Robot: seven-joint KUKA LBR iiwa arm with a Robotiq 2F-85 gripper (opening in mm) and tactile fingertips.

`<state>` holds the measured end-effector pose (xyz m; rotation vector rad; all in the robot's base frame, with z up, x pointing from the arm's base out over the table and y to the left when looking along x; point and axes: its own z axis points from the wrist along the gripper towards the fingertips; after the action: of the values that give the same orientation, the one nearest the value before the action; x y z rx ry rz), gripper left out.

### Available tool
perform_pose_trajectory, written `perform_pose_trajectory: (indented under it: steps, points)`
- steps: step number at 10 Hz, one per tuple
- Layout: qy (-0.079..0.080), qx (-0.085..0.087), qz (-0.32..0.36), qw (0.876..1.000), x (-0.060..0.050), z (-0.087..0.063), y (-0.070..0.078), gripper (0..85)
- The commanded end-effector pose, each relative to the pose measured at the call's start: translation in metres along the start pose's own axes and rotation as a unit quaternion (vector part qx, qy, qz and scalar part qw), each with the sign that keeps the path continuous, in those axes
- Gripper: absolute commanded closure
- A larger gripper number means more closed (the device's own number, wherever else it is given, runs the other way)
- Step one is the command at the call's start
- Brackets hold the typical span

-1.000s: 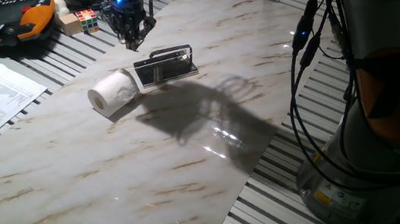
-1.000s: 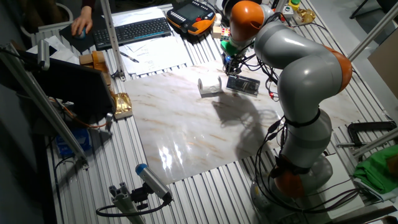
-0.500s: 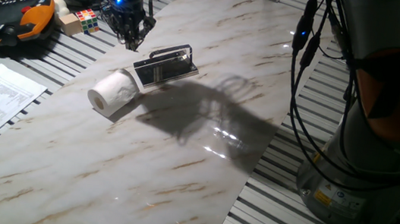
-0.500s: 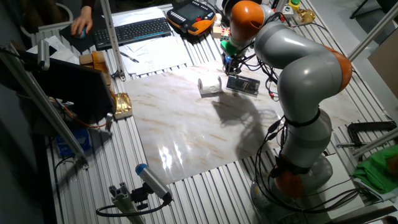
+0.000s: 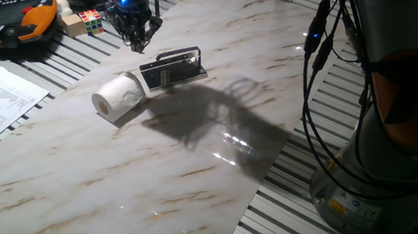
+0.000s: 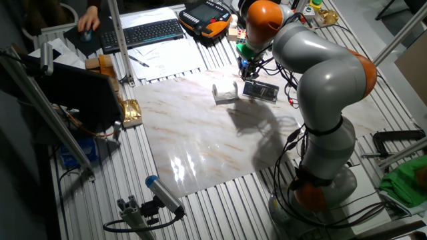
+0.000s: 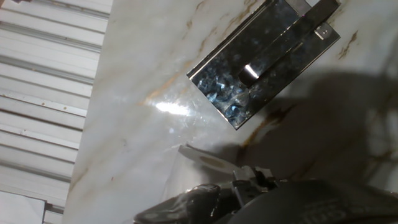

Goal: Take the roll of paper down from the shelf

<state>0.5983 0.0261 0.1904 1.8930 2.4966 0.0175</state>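
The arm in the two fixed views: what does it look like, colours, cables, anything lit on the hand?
The arm has bulky rounded silver-grey links with orange bands at the joints. Black cables hang in loops beside its base. Near the wrist sits a green part, and the small dark hand below it has black fingers and a blue light glowing just above them.

One roll of paper (image 5: 119, 96), one shelf (image 5: 172, 69).

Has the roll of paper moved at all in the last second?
No. In both fixed views the roll of paper lies on the marble tabletop at the same spot beside the shelf, matching the earlier pictures. The gripper hovers behind them, not touching.
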Motion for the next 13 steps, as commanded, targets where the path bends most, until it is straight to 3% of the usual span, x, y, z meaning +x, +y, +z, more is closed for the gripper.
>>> perform_pose_trajectory:
  steps: [1,6,13]
  points:
    - [0.002,0.002,-0.001,1.000,0.0001,-0.0002,-0.0003,84.3]
    - [-0.007,-0.008,-0.005,1.000,0.0010,-0.0007,-0.0011,84.3]
    - [-0.005,-0.001,0.016,1.000,0.0025,-0.0007,-0.0014,84.3]
